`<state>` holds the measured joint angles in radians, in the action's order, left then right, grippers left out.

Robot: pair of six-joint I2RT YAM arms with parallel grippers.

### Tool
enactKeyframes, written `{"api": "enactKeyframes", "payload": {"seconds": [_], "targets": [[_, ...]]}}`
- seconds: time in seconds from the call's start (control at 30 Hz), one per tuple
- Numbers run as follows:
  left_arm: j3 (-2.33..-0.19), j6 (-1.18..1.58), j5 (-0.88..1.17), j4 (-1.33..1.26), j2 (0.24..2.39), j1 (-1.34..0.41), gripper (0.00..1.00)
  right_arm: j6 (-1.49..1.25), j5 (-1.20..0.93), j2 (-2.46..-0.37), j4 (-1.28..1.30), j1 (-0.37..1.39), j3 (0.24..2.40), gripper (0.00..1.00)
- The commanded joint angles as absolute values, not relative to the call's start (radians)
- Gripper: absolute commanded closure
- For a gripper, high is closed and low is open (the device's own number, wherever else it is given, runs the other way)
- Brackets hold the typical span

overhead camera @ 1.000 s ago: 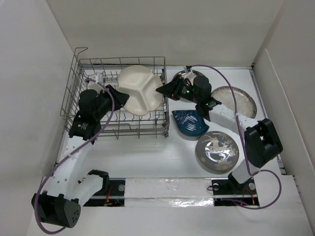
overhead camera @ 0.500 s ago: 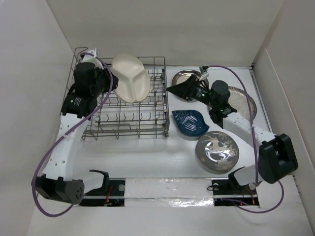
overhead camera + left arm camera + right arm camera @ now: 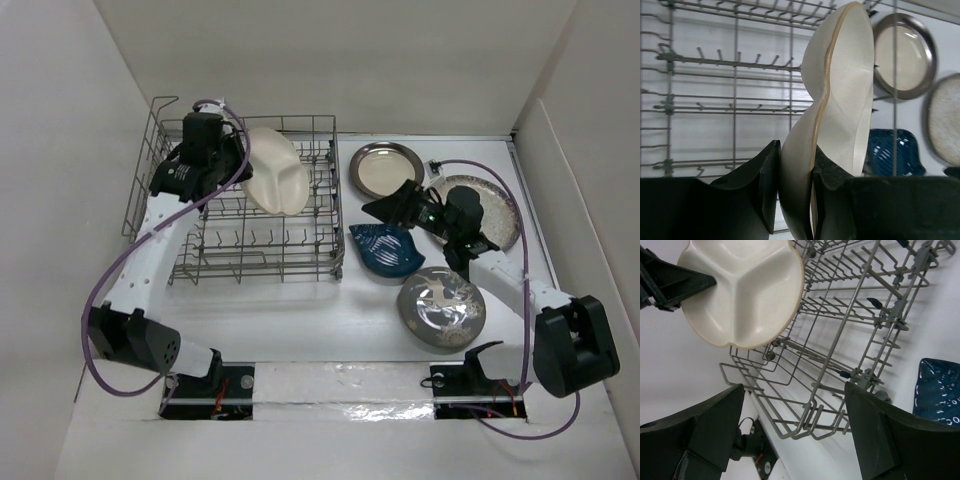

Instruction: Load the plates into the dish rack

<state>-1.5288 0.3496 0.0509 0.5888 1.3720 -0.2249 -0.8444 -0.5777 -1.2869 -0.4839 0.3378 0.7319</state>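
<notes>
The left gripper (image 3: 795,160) pinches the cream three-section plate (image 3: 842,95) by its rim (stiff, probably slippery, breakable); the right gripper (image 3: 790,387) gapes empty.

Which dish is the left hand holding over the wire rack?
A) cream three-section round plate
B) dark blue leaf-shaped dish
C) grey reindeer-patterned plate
A: the left hand clamps the cream three-section round plate by its rim, above the grey metal wire dish rack.

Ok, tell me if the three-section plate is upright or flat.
Neither: the left gripper holds the three-section plate aslant over the dish rack.
</notes>
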Motion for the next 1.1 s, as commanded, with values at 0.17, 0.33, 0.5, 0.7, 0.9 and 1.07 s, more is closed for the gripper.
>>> {"api": "enactKeyframes", "payload": {"seconds": [0.17, 0.33, 0.5, 0.7, 0.9, 1.07], "targets": [[-2.188, 0.310, -0.331, 0.573, 1.621, -0.394, 1.00, -0.778, -0.615, -1.189, -0.442, 0.293, 0.703, 0.14], [-2.199, 0.267, -0.469, 0.648, 1.658, -0.488, 1.00, -0.716, -0.604, -1.132, -0.342, 0.293, 0.695, 0.15], [-2.155, 0.267, -0.602, 0.633, 1.669, -0.577, 1.00, -0.681, -0.603, -1.103, -0.299, 0.293, 0.664, 0.16], [-2.027, 0.296, -0.598, 0.608, 1.594, -0.609, 1.00, -0.652, -0.561, -1.042, -0.238, 0.281, 0.640, 0.19], [-1.878, 0.314, -0.659, 0.615, 1.543, -0.609, 1.00, -0.641, -0.571, -1.043, -0.225, 0.281, 0.637, 0.19], [-1.781, 0.324, -0.658, 0.568, 1.546, -0.609, 1.00, -0.643, -0.578, -1.051, -0.233, 0.281, 0.634, 0.19]]}}
